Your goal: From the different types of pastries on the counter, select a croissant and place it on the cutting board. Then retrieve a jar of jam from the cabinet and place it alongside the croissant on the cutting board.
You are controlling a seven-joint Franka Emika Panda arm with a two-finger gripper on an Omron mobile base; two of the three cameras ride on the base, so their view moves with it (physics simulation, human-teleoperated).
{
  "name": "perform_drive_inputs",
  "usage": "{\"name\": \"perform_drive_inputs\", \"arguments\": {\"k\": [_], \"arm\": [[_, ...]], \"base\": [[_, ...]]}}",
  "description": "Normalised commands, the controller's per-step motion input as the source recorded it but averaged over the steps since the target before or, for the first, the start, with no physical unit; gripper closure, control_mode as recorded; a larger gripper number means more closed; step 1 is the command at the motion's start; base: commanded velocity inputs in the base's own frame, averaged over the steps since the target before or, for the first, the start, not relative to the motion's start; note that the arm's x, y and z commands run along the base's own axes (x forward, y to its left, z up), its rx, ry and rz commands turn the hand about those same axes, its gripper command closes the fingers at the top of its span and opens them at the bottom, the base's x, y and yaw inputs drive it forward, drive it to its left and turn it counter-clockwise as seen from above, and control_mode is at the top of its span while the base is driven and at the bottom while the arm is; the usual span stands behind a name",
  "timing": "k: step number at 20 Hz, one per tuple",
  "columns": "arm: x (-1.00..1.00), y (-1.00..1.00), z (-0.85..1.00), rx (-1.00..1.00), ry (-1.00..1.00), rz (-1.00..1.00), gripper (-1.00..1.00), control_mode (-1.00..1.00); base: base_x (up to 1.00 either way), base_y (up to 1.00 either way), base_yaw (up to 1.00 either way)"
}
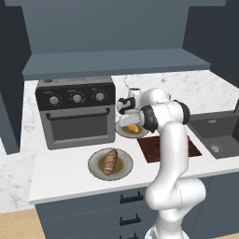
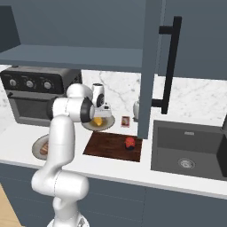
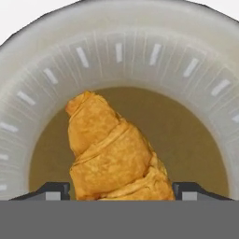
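Note:
The croissant (image 3: 114, 156), yellow-orange, lies on a round plate (image 3: 186, 60) on the counter (image 1: 65, 179). My gripper (image 3: 122, 191) is low over it and open, one fingertip (image 3: 56, 190) on each side of the pastry's near end, very close to it. From the base it is the gripper (image 1: 130, 121) above the croissant (image 1: 133, 128), just behind the dark reddish cutting board (image 2: 111, 146). A red and dark jar of jam (image 2: 129, 142) stands on the board's right part. The brown striped pastry (image 1: 110, 161) rests on a nearer plate.
A toaster oven (image 1: 77, 112) stands left of the plates. A small red packet (image 2: 126, 121) and a white pump bottle (image 2: 136, 108) sit behind the board. The cabinet door (image 2: 148, 66) hangs open beside the shelf ledge (image 1: 116, 63). A sink (image 2: 190, 148) lies to the right.

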Motion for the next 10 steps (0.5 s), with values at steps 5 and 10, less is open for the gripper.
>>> {"name": "perform_drive_inputs", "arguments": {"k": [5,10], "arm": [[0.01,0.0,0.07,0.0,0.02,0.0,1.0,-1.0],[-0.02,-0.06,0.97,0.0,0.0,0.05,1.0,-1.0]], "base": [[0.0,0.0,0.0],[0.0,0.0,0.0]]}}
